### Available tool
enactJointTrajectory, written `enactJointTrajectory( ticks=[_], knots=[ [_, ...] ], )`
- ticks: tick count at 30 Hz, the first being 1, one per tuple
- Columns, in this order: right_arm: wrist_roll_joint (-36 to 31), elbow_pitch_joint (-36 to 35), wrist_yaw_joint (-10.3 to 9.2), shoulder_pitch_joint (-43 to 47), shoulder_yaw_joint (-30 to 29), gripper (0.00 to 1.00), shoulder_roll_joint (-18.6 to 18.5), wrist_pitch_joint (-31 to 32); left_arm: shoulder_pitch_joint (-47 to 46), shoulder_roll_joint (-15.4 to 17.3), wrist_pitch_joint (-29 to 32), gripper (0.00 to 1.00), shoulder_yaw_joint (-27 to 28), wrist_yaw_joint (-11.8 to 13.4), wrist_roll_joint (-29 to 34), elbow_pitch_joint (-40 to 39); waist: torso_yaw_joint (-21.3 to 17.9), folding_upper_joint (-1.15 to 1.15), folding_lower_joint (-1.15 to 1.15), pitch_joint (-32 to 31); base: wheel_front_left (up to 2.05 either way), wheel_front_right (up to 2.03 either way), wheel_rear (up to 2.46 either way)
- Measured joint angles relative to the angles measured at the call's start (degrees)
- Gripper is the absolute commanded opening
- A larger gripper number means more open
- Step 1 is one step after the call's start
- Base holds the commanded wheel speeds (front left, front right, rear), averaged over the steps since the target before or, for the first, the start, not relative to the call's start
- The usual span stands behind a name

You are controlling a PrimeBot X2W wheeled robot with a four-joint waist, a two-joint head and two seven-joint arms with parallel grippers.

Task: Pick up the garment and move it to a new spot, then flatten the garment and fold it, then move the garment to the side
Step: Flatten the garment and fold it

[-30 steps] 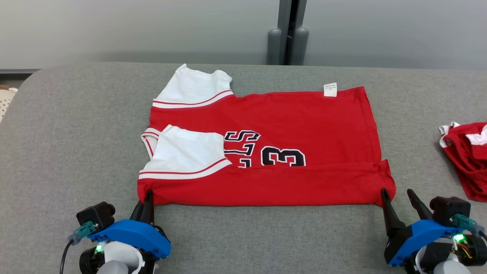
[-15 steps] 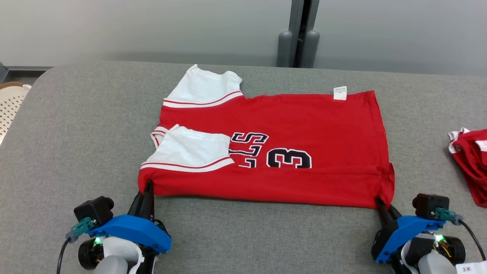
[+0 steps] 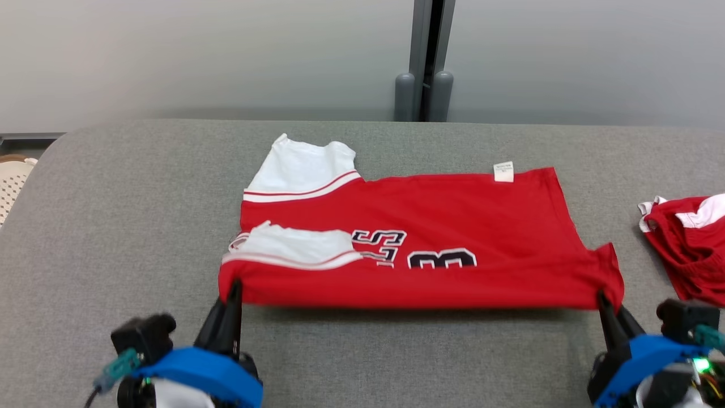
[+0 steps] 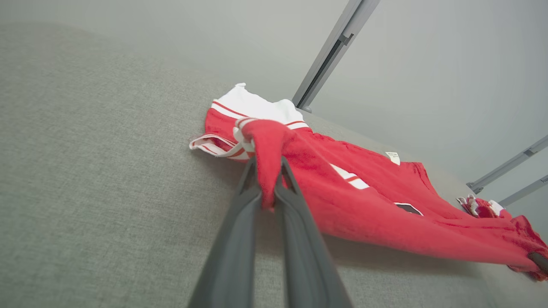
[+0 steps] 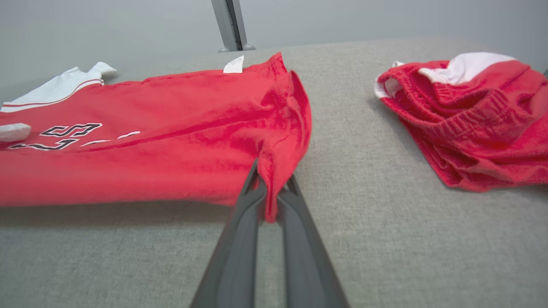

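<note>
A red jersey (image 3: 453, 221) with white sleeves and a black number lies spread on the grey padded table (image 3: 124, 226), its near folded edge raised off the surface. My left gripper (image 3: 234, 288) is shut on the jersey's near left corner, seen as red cloth (image 4: 267, 158) pinched between the fingers (image 4: 239, 222). My right gripper (image 3: 601, 298) is shut on the near right corner, where the fabric (image 5: 278, 162) bunches between the dark fingers (image 5: 295, 222). A white tag (image 3: 503, 171) sits on the far edge.
A second red and white garment (image 3: 685, 243) lies crumpled on the table at the right, also large in the right wrist view (image 5: 466, 124). A grey post (image 3: 423, 62) stands behind the table against the pale wall. A pale perforated object (image 3: 11, 181) sits beyond the table's left edge.
Both grippers have lifted the near edge of the jersey off the table, with the right gripper closing on its corner. The head camera has shifted too.
</note>
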Motion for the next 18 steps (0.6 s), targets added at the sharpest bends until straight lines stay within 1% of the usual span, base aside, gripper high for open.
enactJointTrajectory(
  ticks=[5, 8, 12, 14, 16, 18],
  knots=[
    [1.45, -9.96, 0.00, 10.00, 0.11, 0.00, 0.03, 5.27, 9.61, 1.53, 4.52, 0.00, -1.10, 2.20, -0.08, -7.72, -0.63, 0.00, 0.00, 0.22, 0.00, 0.00, 0.00],
    [2.88, -13.67, 0.00, 15.30, -0.47, 0.00, 0.00, 6.95, 14.97, 2.69, 7.12, 0.00, -1.12, 3.36, -0.90, -11.90, -0.85, 0.00, 0.00, 0.39, 0.00, 0.00, 0.00],
    [4.77, -14.83, 0.01, 19.50, -0.48, 0.00, 0.02, 8.00, 19.02, 4.22, 9.69, 0.00, 0.01, 5.03, -1.90, -14.90, -1.12, 0.00, 0.00, 0.20, 0.00, 0.00, 0.00],
    [4.82, -14.27, 0.01, 19.73, -0.24, 0.00, 0.02, 7.95, 19.95, 5.56, 10.61, 0.00, -0.09, 5.76, -0.64, -14.70, -1.36, 0.00, 0.00, -0.05, 0.00, 0.00, 0.00],
    [5.08, -13.03, 0.02, 19.65, 0.13, 0.00, 0.03, 7.57, 20.26, 6.06, 11.80, 0.00, -0.56, 6.04, -0.11, -13.96, -1.60, 0.00, 0.00, -0.43, 0.00, 0.00, 0.00],
    [5.57, -11.62, 0.01, 19.50, 0.22, 0.41, 0.01, 7.14, 20.73, 5.82, 12.41, 0.00, -1.33, 6.03, -0.47, -13.45, -1.77, 0.00, 0.00, -0.79, 0.00, 0.00, 0.00]
  ],
)
